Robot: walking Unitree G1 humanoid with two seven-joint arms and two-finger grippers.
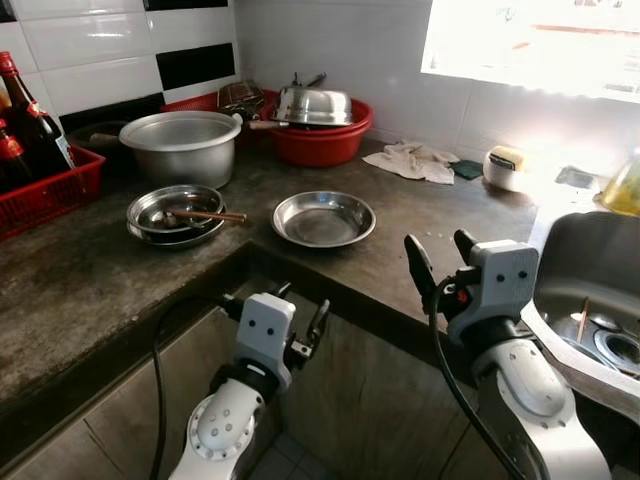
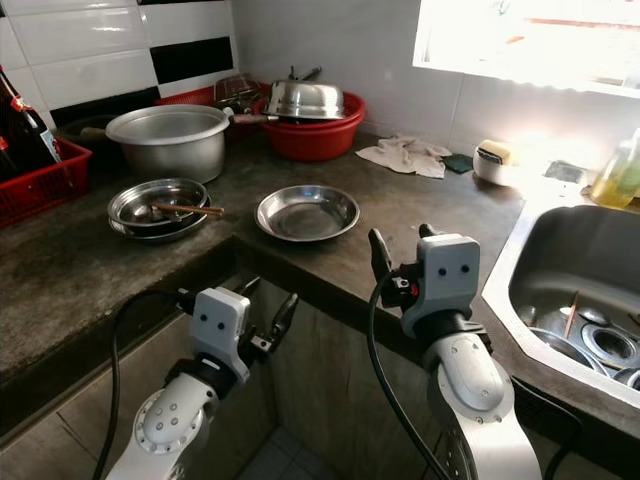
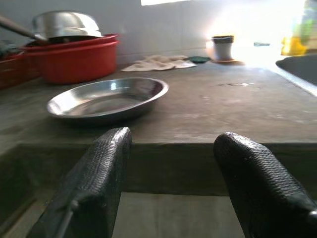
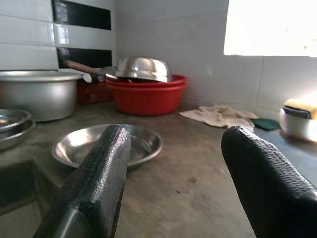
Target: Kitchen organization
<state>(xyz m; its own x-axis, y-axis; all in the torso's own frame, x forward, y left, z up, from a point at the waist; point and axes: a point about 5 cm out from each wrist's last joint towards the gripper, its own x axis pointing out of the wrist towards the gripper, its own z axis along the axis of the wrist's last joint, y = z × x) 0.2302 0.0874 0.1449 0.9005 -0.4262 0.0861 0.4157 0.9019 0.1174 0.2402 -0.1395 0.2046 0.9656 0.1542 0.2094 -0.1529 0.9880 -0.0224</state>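
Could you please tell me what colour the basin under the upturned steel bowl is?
The basin is red, clearest in the left eye view.

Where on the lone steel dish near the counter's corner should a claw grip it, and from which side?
Grip the dish by its near rim, coming from the counter's front edge with one finger over the lip and one under. It is shallow, lies flat and upright, and only its thin flared rim offers a pinch. The open right claw is nearest; the left claw sits in front of the counter edge.
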